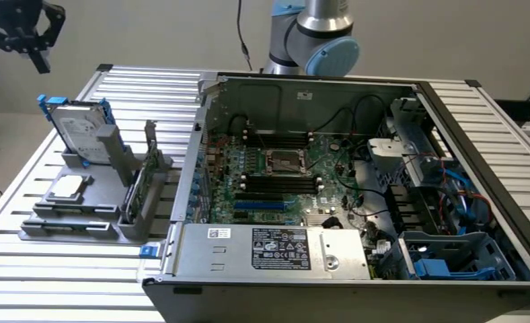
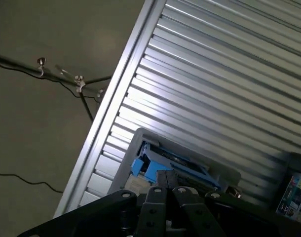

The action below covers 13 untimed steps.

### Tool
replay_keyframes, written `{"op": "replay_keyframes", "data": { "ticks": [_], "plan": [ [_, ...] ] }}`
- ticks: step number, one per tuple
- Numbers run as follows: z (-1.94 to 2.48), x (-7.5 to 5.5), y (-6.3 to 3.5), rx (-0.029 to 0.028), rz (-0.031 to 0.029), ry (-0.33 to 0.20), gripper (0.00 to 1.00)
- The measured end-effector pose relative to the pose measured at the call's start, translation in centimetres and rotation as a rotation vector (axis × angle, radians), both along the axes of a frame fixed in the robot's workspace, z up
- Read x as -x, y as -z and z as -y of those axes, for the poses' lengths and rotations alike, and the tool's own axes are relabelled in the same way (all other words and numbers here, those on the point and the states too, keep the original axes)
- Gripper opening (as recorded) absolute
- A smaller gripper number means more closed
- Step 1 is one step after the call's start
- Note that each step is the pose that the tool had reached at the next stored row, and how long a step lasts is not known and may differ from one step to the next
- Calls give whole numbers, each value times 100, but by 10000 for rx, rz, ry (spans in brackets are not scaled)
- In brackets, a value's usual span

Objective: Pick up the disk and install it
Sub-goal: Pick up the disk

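My gripper (image 1: 39,59), its fingers (image 2: 156,205) pressed together on nothing, hangs in the air above the corner of the slatted metal table (image 1: 31,269) at the exterior view's left. The disk (image 1: 79,129), silver with a white label and blue carrier rails (image 2: 150,165), stands upright on edge in the grey fixture (image 1: 77,227) below me, well apart from my fingertips and untouched. The open computer case (image 1: 355,188) lies beside the fixture, toward the exterior view's right.
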<state>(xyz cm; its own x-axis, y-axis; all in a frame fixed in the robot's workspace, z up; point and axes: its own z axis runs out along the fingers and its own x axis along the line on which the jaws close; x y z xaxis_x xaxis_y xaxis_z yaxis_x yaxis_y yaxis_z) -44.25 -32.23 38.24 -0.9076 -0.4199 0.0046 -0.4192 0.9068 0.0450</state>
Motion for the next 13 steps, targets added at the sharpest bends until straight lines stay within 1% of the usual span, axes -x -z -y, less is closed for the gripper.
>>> {"op": "replay_keyframes", "data": {
  "ticks": [13],
  "plan": [
    [0,0,0,0,0,-2361,11]
  ]
}}
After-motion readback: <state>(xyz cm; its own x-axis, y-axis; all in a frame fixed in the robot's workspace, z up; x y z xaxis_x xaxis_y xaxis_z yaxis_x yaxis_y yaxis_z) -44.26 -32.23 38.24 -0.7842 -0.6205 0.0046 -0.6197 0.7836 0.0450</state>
